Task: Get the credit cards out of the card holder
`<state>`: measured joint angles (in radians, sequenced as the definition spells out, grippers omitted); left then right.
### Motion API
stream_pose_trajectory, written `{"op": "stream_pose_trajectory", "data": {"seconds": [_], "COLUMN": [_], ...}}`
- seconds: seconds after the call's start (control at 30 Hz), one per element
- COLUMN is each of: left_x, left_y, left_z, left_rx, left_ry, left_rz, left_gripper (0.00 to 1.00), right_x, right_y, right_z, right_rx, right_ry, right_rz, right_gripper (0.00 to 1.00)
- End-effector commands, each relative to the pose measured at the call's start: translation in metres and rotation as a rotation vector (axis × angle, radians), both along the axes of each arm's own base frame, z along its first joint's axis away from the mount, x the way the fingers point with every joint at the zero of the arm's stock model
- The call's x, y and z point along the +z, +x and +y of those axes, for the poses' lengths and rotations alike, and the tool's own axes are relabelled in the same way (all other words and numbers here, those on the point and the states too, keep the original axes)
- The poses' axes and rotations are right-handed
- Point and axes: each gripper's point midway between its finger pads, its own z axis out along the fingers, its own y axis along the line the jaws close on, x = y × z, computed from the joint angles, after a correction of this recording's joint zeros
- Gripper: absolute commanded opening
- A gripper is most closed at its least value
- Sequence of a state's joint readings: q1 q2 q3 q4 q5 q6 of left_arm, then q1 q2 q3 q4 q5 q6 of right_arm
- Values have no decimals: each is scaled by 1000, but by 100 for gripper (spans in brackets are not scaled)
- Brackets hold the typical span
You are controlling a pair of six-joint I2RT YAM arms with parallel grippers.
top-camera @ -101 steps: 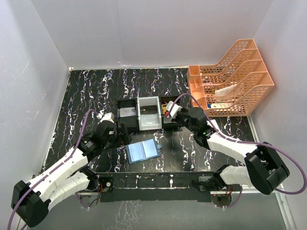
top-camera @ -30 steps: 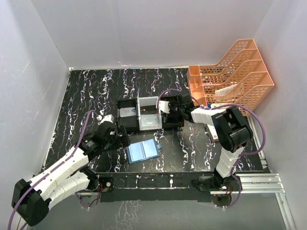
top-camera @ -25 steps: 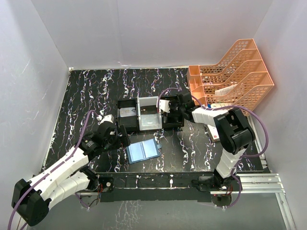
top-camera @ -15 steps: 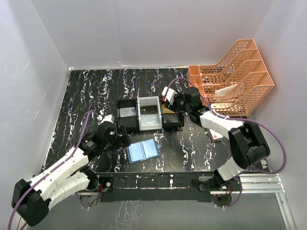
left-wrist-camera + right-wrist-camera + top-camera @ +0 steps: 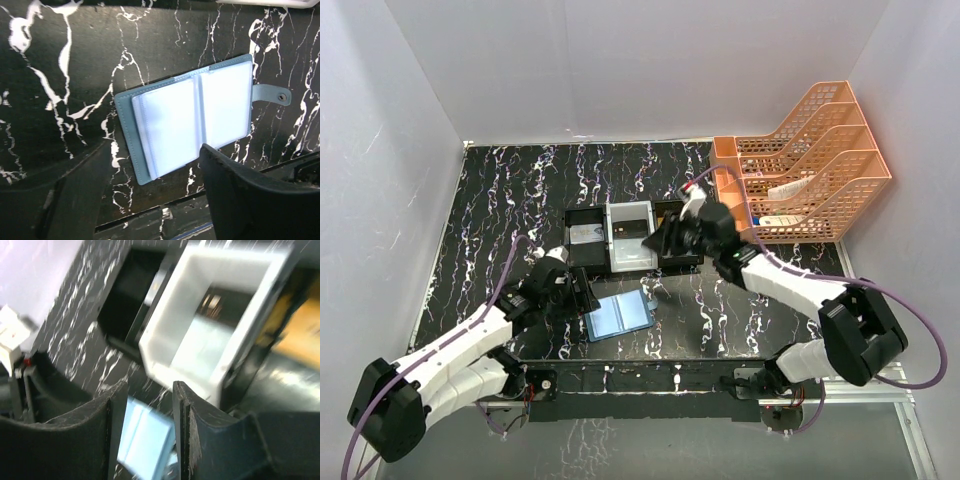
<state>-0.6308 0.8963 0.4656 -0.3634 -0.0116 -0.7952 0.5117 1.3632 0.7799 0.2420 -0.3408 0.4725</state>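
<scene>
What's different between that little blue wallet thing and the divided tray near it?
The card holder lies flat and open; the tray has raised walls. The card holder is blue; the tray is black with a white middle section. Both sit on the marbled table.

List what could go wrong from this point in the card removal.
The card holder lies open and unpinned beneath the open left hand; closing on it could just shove it away. The right hand hangs close to the tray's white compartment and could knock it.
</scene>
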Motion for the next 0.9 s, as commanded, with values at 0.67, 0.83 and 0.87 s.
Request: {"op": "stream_pose_trajectory", "data": {"seconds": [0.67,0.83,0.87], "left_x": [-22,-32,-35], "left_y": [-9,-13,-14], "left_z": [-32,-33,-32], "left_rx": [-80,-92,-92], "left_ry": [-113,-107,-105], "left_rz": [111,143,151], "left_gripper": [56,54,53], "right_x": [-135,-145,-146], "right_y": [-103,-114,-115], "right_z": [48,52,53], "right_rx": [-75,-32,-22], "right_ry": [-259,-242,-237], "right_rz": [481,516,522], "right_gripper": [37,31,29]}}
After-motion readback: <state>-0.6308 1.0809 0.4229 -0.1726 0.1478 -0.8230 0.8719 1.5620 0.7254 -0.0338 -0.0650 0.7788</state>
